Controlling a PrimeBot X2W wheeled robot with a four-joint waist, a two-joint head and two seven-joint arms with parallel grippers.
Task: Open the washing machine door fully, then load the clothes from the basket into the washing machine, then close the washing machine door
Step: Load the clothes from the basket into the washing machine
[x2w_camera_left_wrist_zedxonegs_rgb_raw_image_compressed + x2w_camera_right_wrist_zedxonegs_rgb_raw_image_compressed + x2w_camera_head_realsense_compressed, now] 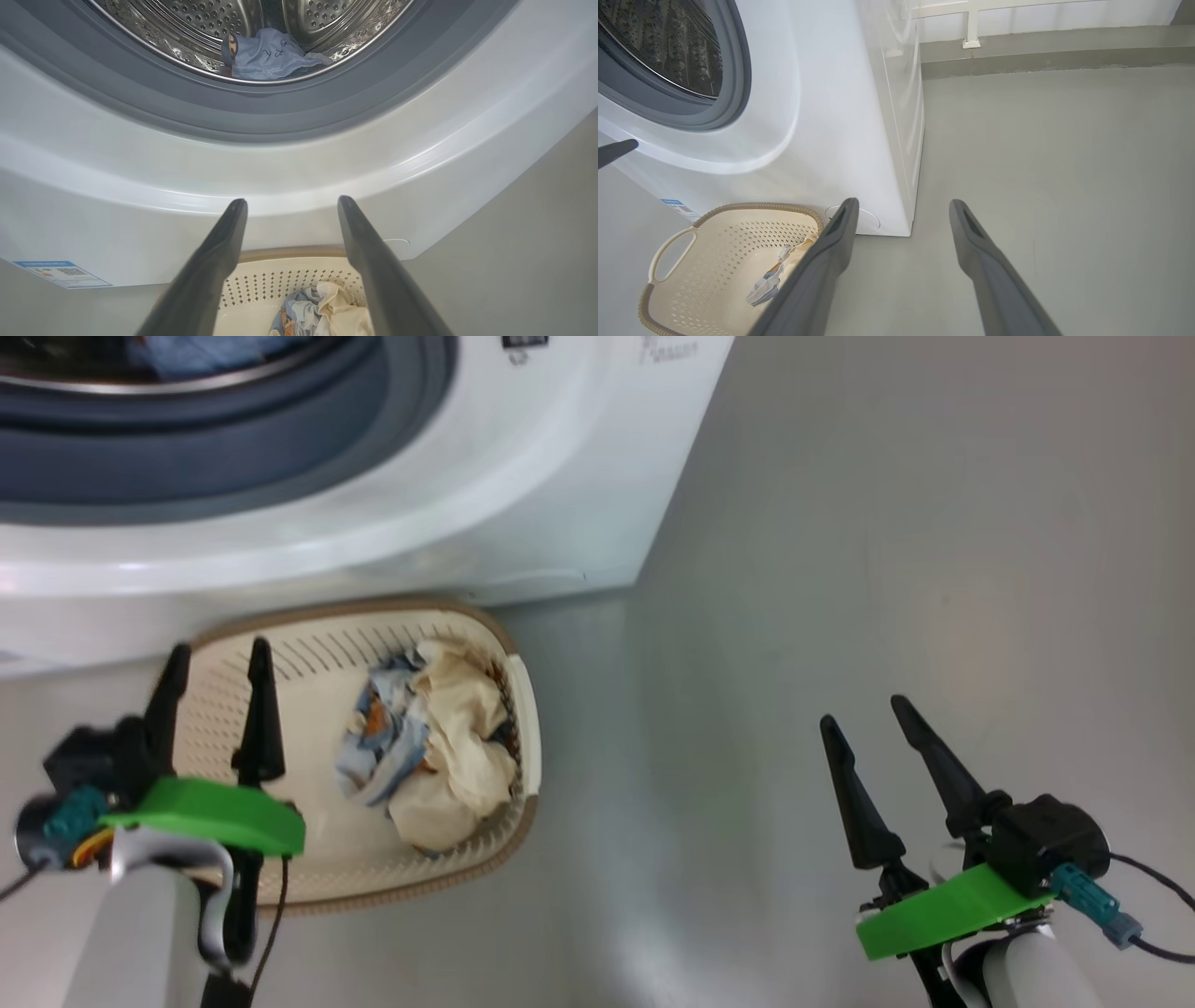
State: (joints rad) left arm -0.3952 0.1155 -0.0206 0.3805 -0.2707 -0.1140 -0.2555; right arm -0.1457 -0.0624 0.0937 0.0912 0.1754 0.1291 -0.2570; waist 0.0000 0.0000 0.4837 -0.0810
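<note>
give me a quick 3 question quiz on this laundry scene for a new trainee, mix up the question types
1. True or false: the left gripper and the right gripper are both open and empty.
2. Where does the blue garment in the left wrist view lie? A) on a chair B) in the drum C) on a shelf
3. Fill the gap: the gripper nearer the basket, which has clothes in it, is the ___ one.

Key: 1 true; 2 B; 3 left
</note>
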